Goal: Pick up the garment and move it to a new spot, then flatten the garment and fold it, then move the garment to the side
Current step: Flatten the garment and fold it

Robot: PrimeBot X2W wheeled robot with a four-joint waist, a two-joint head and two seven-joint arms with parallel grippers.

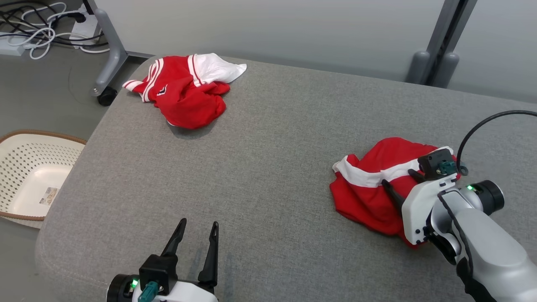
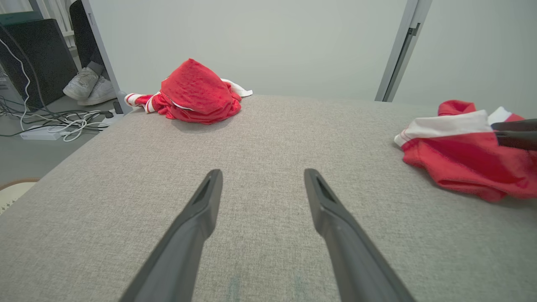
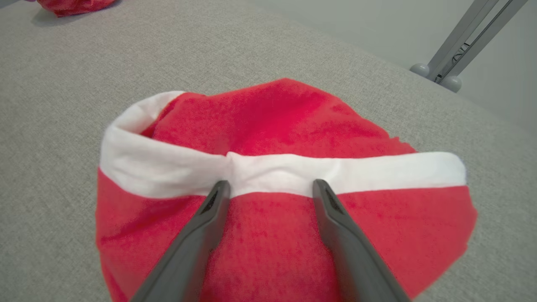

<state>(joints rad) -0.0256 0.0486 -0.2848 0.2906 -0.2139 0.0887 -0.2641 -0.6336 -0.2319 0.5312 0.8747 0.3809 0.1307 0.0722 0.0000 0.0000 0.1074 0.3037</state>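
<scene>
Head view, garment: The red garment (image 1: 369, 197) with a white band lies crumpled at the right of the frame on the grey table (image 1: 272, 167). A second red-and-white garment (image 1: 184, 94) sits at the upper left, well apart from it.
Head view, fingers: The right gripper (image 1: 396, 177) hangs over the near garment, its fingers spread and pinching nothing. The left gripper (image 1: 199, 222), at the bottom left of centre, is spread over bare table.
Head view, hidden: The right wrist covers the garment's lower right part, and we cannot tell whether the tips touch cloth.
Left wrist view: The left fingers (image 2: 201, 209) are spread and well apart from the garment at the right edge, which the frame cuts off.
Right wrist view, step: We judge the pick-up is in hand. The right fingers (image 3: 214, 209) point at the white band (image 3: 293, 172). We would go down astride a raised fold there, close fully, then lift straight up.
Right wrist view, hidden: The bottom of the frame cuts off the near hem. We cannot make out the garment's kind or how many layers it has.
</scene>
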